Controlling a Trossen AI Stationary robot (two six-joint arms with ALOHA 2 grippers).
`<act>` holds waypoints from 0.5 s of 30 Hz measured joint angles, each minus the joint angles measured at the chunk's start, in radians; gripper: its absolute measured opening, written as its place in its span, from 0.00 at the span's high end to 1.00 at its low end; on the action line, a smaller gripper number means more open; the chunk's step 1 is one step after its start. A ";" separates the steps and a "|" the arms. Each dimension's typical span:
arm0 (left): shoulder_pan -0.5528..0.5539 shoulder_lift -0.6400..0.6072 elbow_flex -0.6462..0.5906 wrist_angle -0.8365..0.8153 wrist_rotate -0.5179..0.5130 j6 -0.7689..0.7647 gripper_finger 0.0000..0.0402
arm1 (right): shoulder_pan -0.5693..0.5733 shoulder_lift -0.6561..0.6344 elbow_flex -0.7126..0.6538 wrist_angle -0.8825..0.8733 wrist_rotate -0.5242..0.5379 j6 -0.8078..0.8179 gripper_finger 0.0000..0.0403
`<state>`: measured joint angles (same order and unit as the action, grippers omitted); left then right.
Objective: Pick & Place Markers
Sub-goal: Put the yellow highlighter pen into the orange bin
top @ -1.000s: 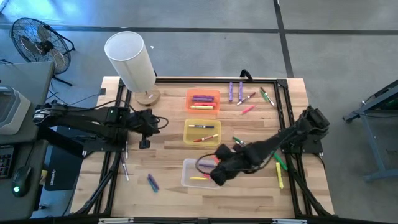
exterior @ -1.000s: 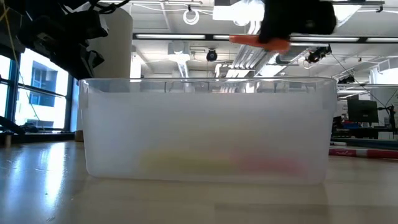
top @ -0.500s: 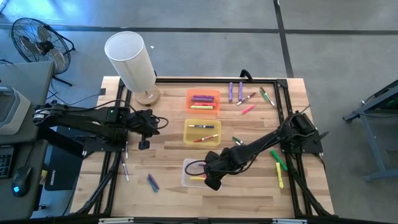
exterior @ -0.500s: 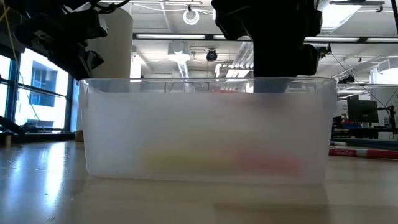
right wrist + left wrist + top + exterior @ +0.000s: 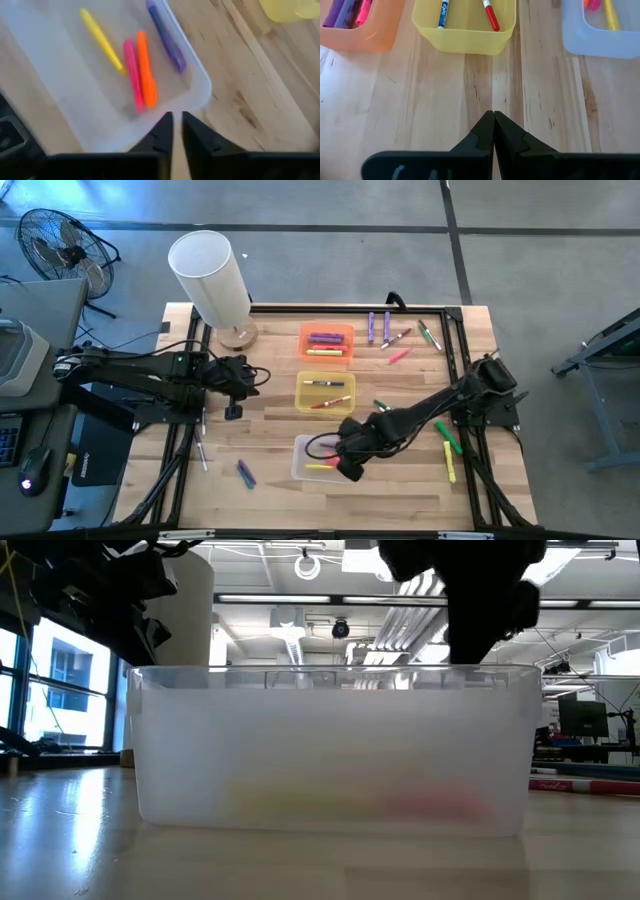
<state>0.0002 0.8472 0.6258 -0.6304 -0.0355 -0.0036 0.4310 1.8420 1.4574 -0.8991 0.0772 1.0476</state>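
From above, my right pincer point(image 5: 349, 463) hangs over the clear rectangular plastic bin point(image 5: 305, 463) at the 6 o'clock side of the pale wooden table point(image 5: 270, 435), while my left pincer point(image 5: 262, 375) waits at 9 o'clock, apart from the bins. The yellow plastic bin point(image 5: 325, 392) sits mid-table holding a blue-capped and a red marker, and the orange plastic bin point(image 5: 327, 341) lies beyond it toward 12 o'clock with purple and yellow markers inside. Loose markers point(image 5: 388, 328) lie scattered toward 1 o'clock, green and yellow ones point(image 5: 449, 448) toward 4 o'clock, and a blue-purple one point(image 5: 245, 472) toward 7 o'clock. A white cylindrical lamp shade point(image 5: 209, 276) stands at 11 o'clock. At table height, the clear bin point(image 5: 330, 750) fills the scene, with blurred yellow and red shapes showing through its wall and my right arm dark above its rim. Through my left wrist camera, my fingers point(image 5: 481, 134) are pressed together, empty, above bare wood, facing the yellow bin point(image 5: 465, 36). Through my right wrist camera, my fingers point(image 5: 162, 131) stand slightly parted, pinching nothing, just above the clear bin point(image 5: 65, 95), where a yellow marker point(image 5: 102, 40), a pink marker point(image 5: 132, 73), an orange marker point(image 5: 146, 69) and a purple marker point(image 5: 166, 36) lie.
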 joint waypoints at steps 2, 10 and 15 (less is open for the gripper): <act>0.000 0.000 0.000 0.000 0.000 0.000 1.00 | 0.021 -0.039 0.001 -0.027 0.020 0.028 0.99; 0.000 0.000 0.000 0.024 0.000 -0.003 1.00 | 0.127 -0.135 0.001 -0.381 0.029 0.439 0.99; 0.000 0.000 0.000 0.103 -0.001 -0.013 1.00 | 0.201 -0.167 -0.011 -0.508 -0.042 0.636 1.00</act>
<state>0.0002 0.8474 0.6258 -0.5277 -0.0361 -0.0170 0.6325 1.6750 1.4468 -1.4070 0.0348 1.6832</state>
